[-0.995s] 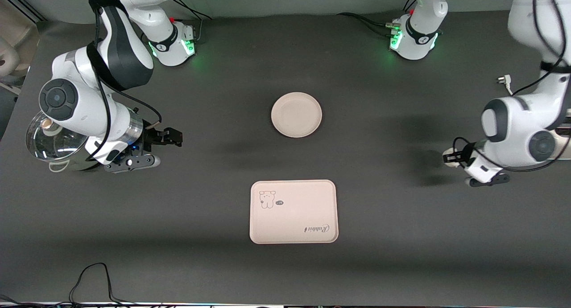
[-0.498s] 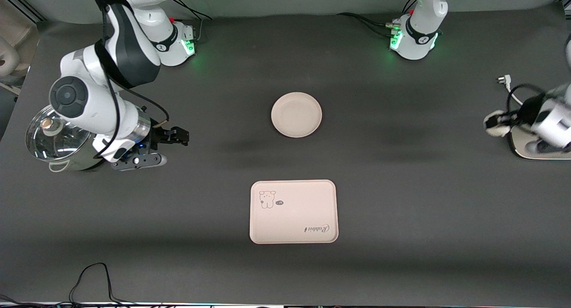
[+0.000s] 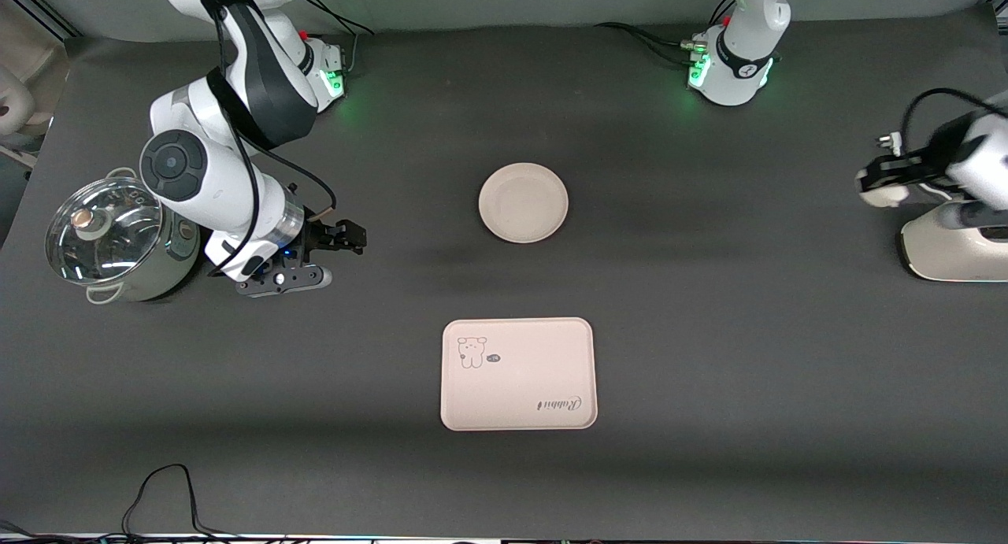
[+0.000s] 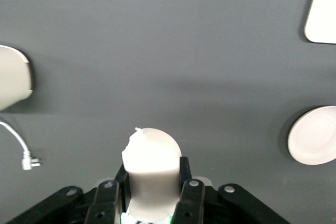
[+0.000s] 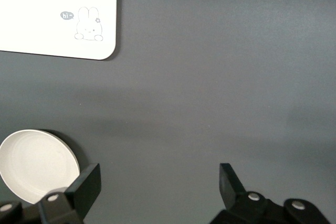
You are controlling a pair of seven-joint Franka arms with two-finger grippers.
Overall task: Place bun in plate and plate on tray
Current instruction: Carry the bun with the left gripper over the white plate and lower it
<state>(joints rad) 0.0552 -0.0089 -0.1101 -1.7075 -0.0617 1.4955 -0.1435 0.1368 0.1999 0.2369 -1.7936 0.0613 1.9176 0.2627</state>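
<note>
The cream-white round plate [image 3: 523,202] lies in the table's middle, empty. The pink-cream tray [image 3: 517,374] with its cartoon and script lies nearer to the camera than the plate. My left gripper [image 3: 882,183] is shut on the white bun [image 3: 872,196], up in the air beside the toaster. In the left wrist view the bun [image 4: 152,153] sits between the black fingers [image 4: 191,195], with the plate [image 4: 313,142] and a tray corner [image 4: 321,9] farther off. My right gripper [image 3: 346,237] is open and empty beside the pot; its wrist view shows the plate [image 5: 39,163] and tray [image 5: 58,11].
A steel pot with a glass lid [image 3: 110,237] stands at the right arm's end. A large white toaster [image 3: 953,249] stands at the left arm's end, its plug [image 3: 890,141] and cord on the table. A black cable [image 3: 165,489] lies at the near edge.
My left gripper has swung with the bun toward the left arm's end, then up toward the plug. My right gripper has moved away from the pot toward the plate.
</note>
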